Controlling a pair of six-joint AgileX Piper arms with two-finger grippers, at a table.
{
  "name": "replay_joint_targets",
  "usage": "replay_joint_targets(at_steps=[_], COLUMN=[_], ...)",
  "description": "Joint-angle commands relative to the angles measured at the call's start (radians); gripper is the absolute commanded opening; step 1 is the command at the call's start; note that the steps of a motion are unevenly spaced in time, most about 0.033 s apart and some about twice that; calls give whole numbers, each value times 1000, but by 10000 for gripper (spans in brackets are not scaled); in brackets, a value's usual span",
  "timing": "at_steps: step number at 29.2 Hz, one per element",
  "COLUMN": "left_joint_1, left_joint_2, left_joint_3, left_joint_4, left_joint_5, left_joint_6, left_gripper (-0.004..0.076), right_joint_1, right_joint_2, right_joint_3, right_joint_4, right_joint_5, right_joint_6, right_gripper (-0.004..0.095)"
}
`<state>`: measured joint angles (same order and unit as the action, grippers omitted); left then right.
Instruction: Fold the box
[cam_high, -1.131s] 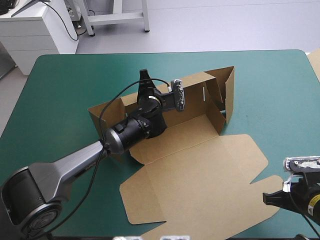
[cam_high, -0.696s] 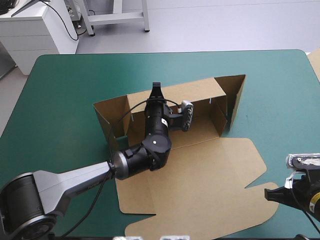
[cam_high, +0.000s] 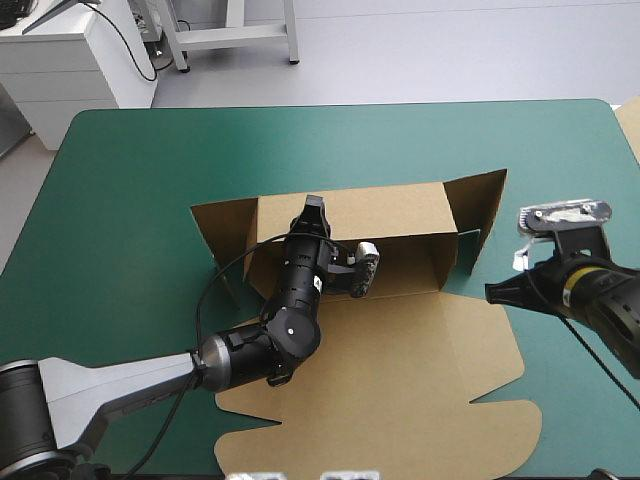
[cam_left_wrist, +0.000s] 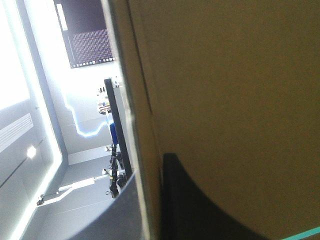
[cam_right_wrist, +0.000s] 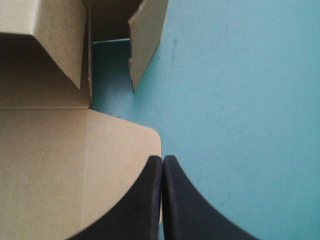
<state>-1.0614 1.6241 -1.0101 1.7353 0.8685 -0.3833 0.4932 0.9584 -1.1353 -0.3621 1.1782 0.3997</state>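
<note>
Box (cam_high: 400, 272) sits mid-worktop (cam_high: 140, 160): rear wall (cam_high: 390, 212) and side flaps (cam_high: 478, 210) up, lid (cam_high: 400, 370) flat toward the near edge. Left gripper (cam_high: 313, 207): fingers (cam_left_wrist: 210, 200) pinch the rear wall's top edge, board between them. Right gripper (cam_right_wrist: 162, 167): fingers pressed together, empty, at the lid's right corner.

Judgement: board is light and stiff, and bends only at creases. Take hold at an edge near a crease, not mid-panel.
</note>
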Motion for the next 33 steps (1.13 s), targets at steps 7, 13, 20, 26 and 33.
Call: replay_joint_targets(at_steps=[7, 13, 20, 26, 33], left_joint_1=[14, 14, 14, 23, 67], left_joint_2=[-27, -27, -27, -27, -27], left_joint_3=[-11, -11, -11, -13, -13], left_joint_4=[52, 52, 52, 52, 52], left_joint_5=[70, 70, 68, 42, 13], left_joint_6=[3, 3, 7, 12, 12], left_gripper=[-8, -8, -8, -8, -8], right_joint_1=[-231, -415, -509, -563, -616], right_joint_2=[325, 521, 725, 841, 864], right_joint_3=[-351, -541, -706, -745, -745], right_joint_4=[324, 567, 614, 701, 834], right_joint_5=[-141, -141, -119, -38, 41], right_joint_6=[-362, -516, -519, -568, -630], right_gripper=[-21, -21, -21, -21, -21])
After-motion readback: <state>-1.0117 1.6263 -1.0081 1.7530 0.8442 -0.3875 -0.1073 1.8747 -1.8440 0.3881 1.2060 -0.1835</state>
